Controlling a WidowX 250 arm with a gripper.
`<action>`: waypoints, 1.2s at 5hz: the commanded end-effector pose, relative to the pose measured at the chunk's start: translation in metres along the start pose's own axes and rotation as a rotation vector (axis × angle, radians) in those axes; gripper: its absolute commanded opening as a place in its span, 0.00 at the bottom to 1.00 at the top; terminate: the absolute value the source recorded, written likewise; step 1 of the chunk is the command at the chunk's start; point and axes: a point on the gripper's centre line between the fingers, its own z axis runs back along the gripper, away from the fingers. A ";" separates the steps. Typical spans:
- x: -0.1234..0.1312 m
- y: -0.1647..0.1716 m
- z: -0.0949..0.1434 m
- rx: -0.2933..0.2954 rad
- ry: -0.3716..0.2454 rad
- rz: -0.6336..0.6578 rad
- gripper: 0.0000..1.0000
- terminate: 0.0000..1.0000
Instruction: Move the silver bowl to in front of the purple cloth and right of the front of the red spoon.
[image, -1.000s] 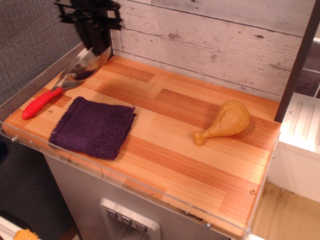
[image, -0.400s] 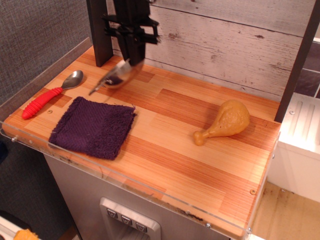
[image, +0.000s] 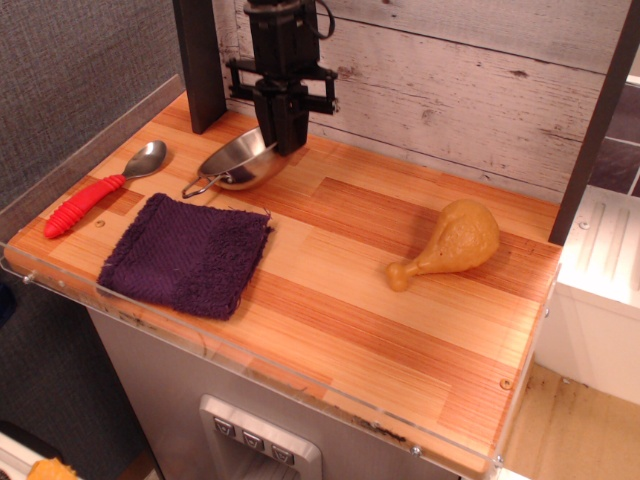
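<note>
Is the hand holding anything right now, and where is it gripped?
The hand holds the silver bowl by its far rim, tilted, with the near edge low by the wooden table.

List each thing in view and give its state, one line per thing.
silver bowl: tilted, held at its rim, behind the cloth
gripper: shut on the bowl's rim
purple cloth: lying flat
red spoon: lying flat, head up
chicken drumstick: lying on its side
</note>
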 end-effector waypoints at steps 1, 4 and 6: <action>-0.006 0.006 0.011 -0.062 -0.018 0.086 1.00 0.00; -0.042 -0.022 0.061 0.046 -0.190 0.051 1.00 0.00; -0.075 -0.045 0.064 0.113 -0.181 0.079 1.00 0.00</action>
